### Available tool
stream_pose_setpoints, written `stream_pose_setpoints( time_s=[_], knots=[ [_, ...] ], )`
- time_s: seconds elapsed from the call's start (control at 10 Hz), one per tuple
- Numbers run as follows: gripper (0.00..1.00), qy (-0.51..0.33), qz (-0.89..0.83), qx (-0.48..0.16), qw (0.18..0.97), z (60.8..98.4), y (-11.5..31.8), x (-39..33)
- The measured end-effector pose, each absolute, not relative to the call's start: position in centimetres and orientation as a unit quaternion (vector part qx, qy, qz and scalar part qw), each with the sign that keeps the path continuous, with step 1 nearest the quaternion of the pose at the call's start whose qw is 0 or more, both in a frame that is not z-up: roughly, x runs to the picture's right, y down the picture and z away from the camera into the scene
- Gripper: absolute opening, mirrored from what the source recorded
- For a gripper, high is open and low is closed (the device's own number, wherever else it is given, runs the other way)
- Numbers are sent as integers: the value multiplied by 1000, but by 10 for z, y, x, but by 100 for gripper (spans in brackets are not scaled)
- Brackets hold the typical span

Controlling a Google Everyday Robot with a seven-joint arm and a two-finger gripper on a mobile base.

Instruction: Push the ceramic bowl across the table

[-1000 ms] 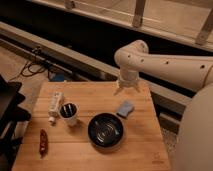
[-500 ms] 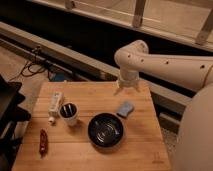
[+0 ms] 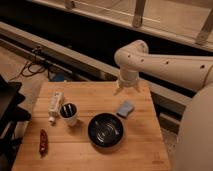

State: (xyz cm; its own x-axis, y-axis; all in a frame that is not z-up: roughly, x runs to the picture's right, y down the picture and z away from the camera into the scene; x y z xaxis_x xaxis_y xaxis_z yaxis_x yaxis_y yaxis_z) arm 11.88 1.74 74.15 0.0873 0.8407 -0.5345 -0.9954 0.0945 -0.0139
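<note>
The wide, glossy black ceramic bowl (image 3: 105, 131) sits mid-front on the light-brown wooden table (image 3: 145, 150), whose near edge is cut off. The white gripper (image 3: 127, 91) hangs above the far edge, jaws apart and empty.

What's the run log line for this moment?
tool: over far edge of table | ceramic bowl: near front edge, apart from tool | push: not yet begun

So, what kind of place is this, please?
Probably an indoor robot test area, not a home: a small wooden table stands alone, loose cables lie on the floor, and the robot's tool hangs over the table's far edge.
</note>
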Motion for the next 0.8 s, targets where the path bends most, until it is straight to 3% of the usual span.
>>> stream_pose_setpoints(
  time_s=[0.1, 0.2, 0.6, 0.7, 0.8],
  knots=[
    [49, 203, 648, -190, 709, 740, 17, 122],
    [44, 204, 649, -189, 708, 739, 17, 124],
    [37, 208, 655, -187, 702, 739, 21, 127],
    [30, 208, 657, -186, 700, 739, 21, 128],
    [16, 210, 661, -187, 696, 743, 29, 129]
  ],
)
